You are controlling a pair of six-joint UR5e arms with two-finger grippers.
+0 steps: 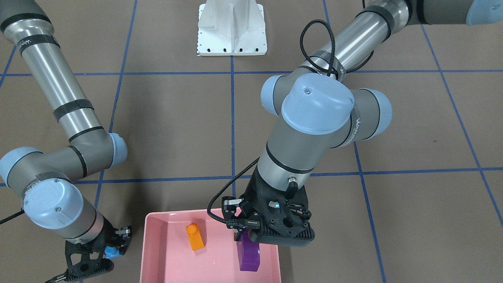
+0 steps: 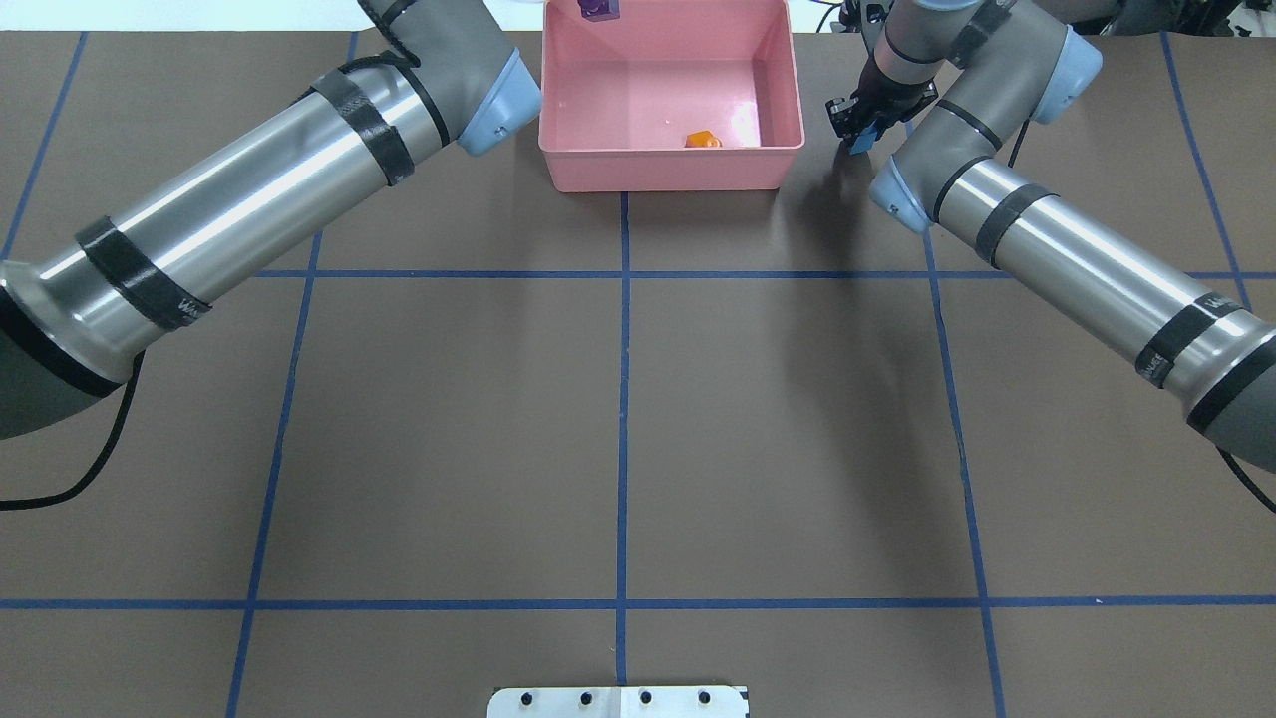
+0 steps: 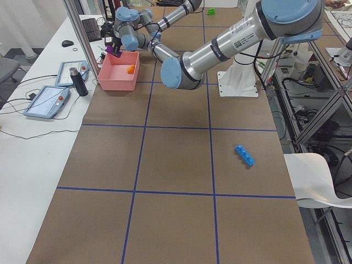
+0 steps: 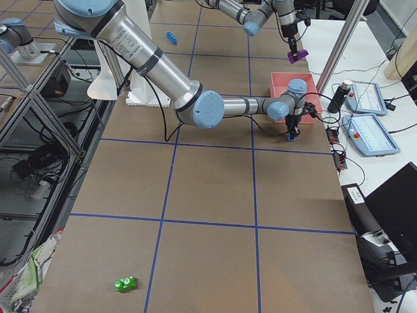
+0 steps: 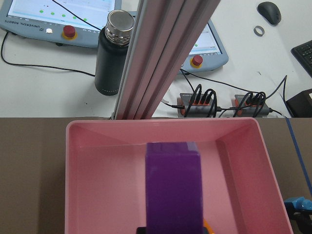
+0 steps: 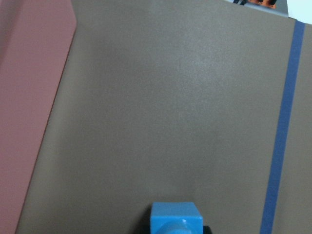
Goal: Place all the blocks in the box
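The pink box point(image 1: 173, 251) holds the orange sloped brick point(image 1: 195, 236), which also shows in the overhead view point(image 2: 703, 140). My left gripper point(image 1: 244, 236) is shut on the purple wedge point(image 1: 249, 255) and holds it above the box, as the left wrist view point(image 5: 173, 185) shows. My right gripper point(image 1: 116, 245) is shut on the blue one-stud cube point(image 1: 112, 251), low over the table just beside the box point(image 2: 668, 170). The cube also shows in the right wrist view point(image 6: 175, 222). The long blue bar point(image 3: 245, 155) and the green brick point(image 4: 124, 283) lie on the table far from the box.
A white pedestal base point(image 1: 232, 31) stands at the robot's side of the table. Behind the box are an aluminium post point(image 5: 161, 58), a black bottle point(image 5: 113, 53) and touch panels point(image 4: 371, 134). Blue tape lines cross the brown table.
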